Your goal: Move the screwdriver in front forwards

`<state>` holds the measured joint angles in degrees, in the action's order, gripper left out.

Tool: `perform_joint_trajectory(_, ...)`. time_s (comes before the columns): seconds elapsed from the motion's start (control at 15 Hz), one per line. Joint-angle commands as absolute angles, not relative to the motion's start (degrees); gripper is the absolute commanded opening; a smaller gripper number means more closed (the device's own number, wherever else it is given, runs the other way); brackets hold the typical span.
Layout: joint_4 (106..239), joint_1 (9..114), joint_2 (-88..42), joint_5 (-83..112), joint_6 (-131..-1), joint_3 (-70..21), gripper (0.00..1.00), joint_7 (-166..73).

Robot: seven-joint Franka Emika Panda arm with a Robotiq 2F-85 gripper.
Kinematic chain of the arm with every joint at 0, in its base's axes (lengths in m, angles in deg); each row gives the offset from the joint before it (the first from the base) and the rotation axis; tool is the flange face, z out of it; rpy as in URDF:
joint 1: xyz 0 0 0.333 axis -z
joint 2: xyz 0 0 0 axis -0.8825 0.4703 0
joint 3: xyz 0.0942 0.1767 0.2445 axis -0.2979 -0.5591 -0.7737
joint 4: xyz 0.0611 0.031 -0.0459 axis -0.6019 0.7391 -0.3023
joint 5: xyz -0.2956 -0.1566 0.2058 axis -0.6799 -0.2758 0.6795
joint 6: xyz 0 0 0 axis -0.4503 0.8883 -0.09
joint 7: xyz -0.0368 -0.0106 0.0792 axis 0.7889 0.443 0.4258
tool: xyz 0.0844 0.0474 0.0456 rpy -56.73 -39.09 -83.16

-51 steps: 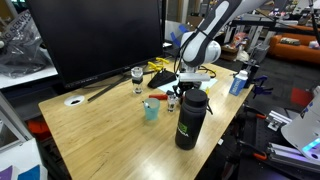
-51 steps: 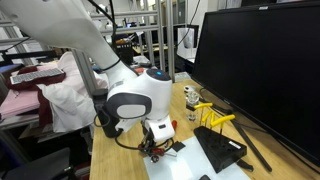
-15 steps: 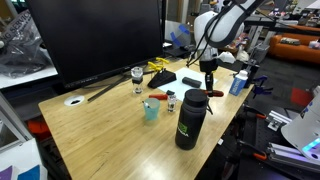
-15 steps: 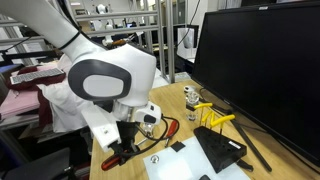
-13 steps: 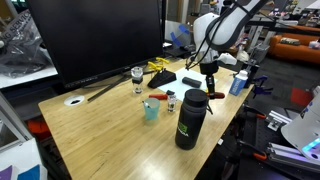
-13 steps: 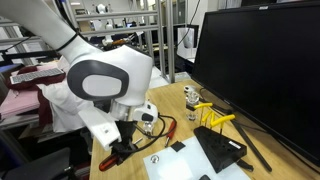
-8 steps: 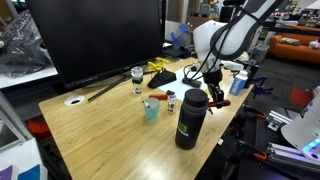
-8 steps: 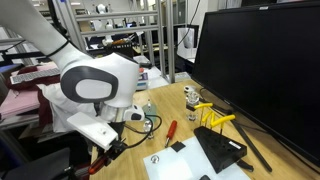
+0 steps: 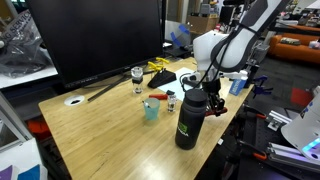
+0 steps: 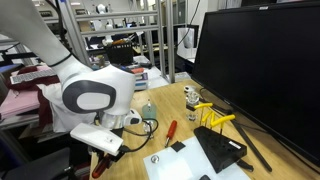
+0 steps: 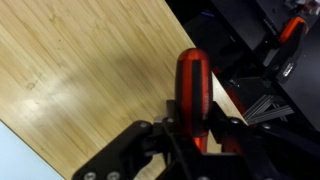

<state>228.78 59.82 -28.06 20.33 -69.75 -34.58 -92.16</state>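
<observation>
In the wrist view my gripper [image 11: 196,132] is shut on the screwdriver [image 11: 195,80], clamping its red handle with a dark stripe from both sides. It holds it over the table's edge, with wood on one side and dark equipment on the other. The shaft is hidden. In both exterior views the gripper [image 9: 214,103] [image 10: 100,166] hangs at the table's edge, just beside the black bottle [image 9: 190,120]. A second red-handled screwdriver [image 10: 169,131] lies on the table near the teal cup [image 9: 151,111].
A large black monitor [image 9: 100,40] stands along the table's back. A yellow-and-black tool [image 10: 215,120], a black pad [image 10: 222,150], small glass jars [image 9: 137,78] and a blue bottle [image 9: 237,83] sit on the wooden table [image 9: 110,135], which has a white cable grommet set into it.
The arm has carried the red-handled screwdriver away from the middle of the table, out to its edge beside the black bottle, and a little higher. The other red screwdriver has not moved.
</observation>
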Motion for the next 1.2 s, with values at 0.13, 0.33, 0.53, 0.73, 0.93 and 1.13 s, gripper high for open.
perform_joint_trajectory(0.13, 227.1, 61.1, -23.7, 20.8, -72.5, -36.9, 0.09, -95.2)
perform_joint_trajectory(0.33, 226.7, 61.4, -23.4, 20.7, -72.6, -37.5, 0.09, -95.8)
perform_joint_trajectory(0.53, 226.3, 61.5, -23.4, 20.7, -72.4, -37.6, 0.49, -96.0)
perform_joint_trajectory(0.73, 226.0, 61.5, -23.3, 20.6, -72.7, -37.4, 0.73, -95.6)
perform_joint_trajectory(0.93, 226.1, 61.7, -23.6, 20.9, -72.8, -37.4, 0.93, -95.5)
perform_joint_trajectory(1.13, 226.4, 62.5, -24.7, 22.1, -72.2, -37.6, 1.00, -96.1)
